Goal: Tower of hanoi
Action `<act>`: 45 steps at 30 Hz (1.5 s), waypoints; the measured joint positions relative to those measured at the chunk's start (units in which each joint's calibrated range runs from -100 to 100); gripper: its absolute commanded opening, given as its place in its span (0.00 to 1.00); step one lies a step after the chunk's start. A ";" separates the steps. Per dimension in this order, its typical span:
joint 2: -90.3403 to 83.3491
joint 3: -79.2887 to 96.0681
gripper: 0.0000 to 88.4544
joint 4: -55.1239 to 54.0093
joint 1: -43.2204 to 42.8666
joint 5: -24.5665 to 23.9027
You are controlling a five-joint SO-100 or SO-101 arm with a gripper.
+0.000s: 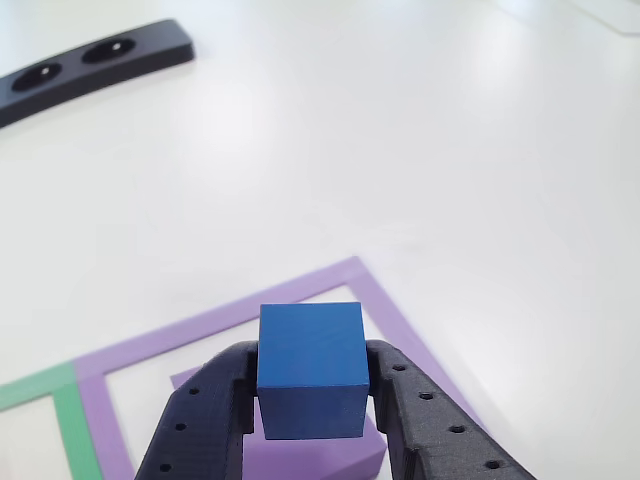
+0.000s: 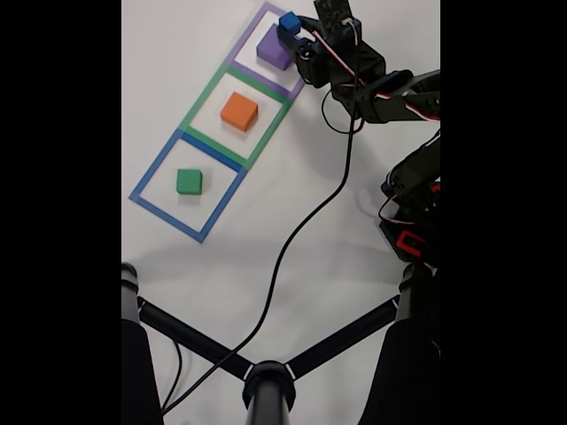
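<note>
The claw [image 1: 312, 400] pinches a blue cube [image 1: 311, 368], one dark finger [image 1: 205, 415] pressed against each side of it. Directly beneath the claw, a flat purple block [image 1: 315, 452] lies on the white desk [image 1: 400, 150] inside a purple taped square [image 1: 370, 290]; whether the cube touches that block or hangs just above it cannot be told. Beside the purple outline, to the claw's left in the other view, a strip of green tape [image 1: 70, 420] begins.

In the fixed view the claw [image 2: 297, 31] sits at the top over the purple block [image 2: 273, 49] with the blue cube [image 2: 289, 21] in its grip. Farther from the claw down the row, an orange block [image 2: 239, 112] lies in a green square [image 2: 199, 102], and farthest away a green block [image 2: 189, 181] lies in a blue square [image 2: 155, 168]. A black cable [image 2: 292, 243] trails across the desk from the arm. Well ahead of the claw, in the other view, a black power strip [image 1: 90, 62] lies on the desk.
</note>
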 measured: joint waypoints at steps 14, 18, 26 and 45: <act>14.52 -1.83 0.04 -13.32 0.90 0.59; 15.11 -2.26 0.04 -13.64 0.90 0.59; 16.04 -4.09 0.04 -13.64 -0.08 0.59; 18.66 -4.35 0.22 -15.97 -0.41 0.59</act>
